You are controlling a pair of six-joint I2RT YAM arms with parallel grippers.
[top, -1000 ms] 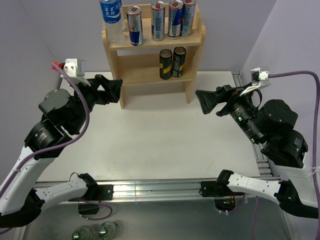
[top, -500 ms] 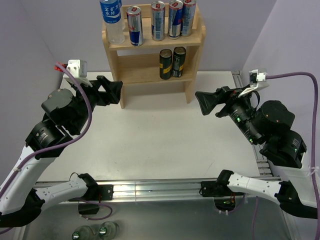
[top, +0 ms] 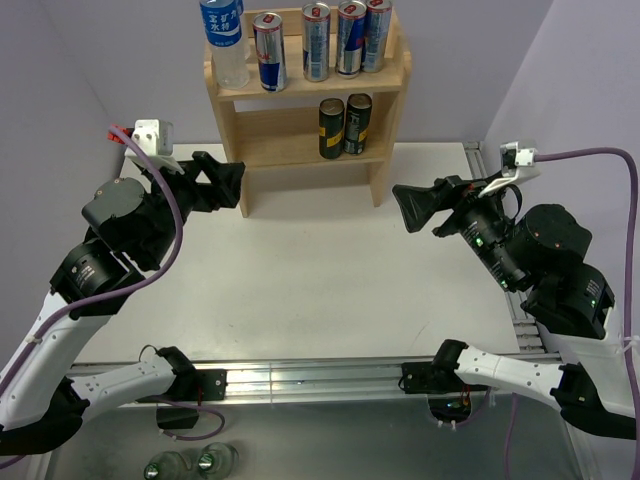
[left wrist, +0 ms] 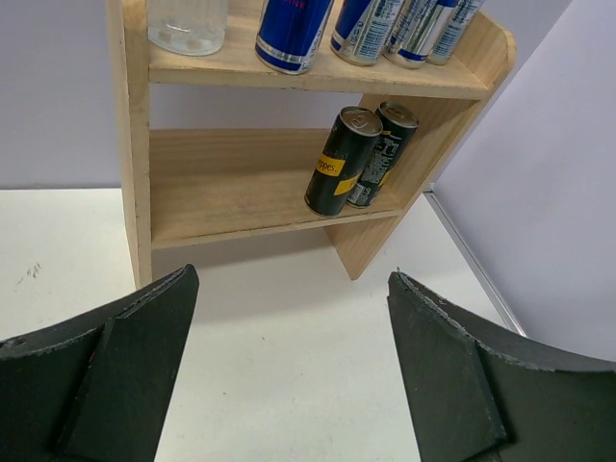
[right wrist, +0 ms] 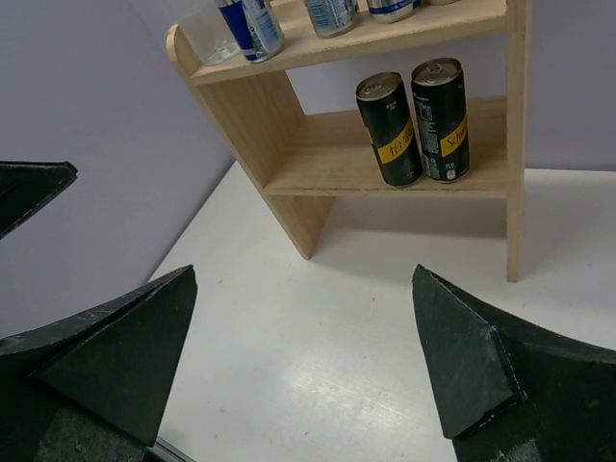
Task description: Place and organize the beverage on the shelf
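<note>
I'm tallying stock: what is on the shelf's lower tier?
On the lower tier, two black cans with yellow labels stand side by side toward the right; the rest shows bare wood. The spot directly behind them is covered.

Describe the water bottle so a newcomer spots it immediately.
Find the wooden shelf at the far edge of the table. On its top tier, at the left end, stands the water bottle. It is clear plastic with a blue label, like the bottle right behind it; its other neighbours are metal cans.
</note>
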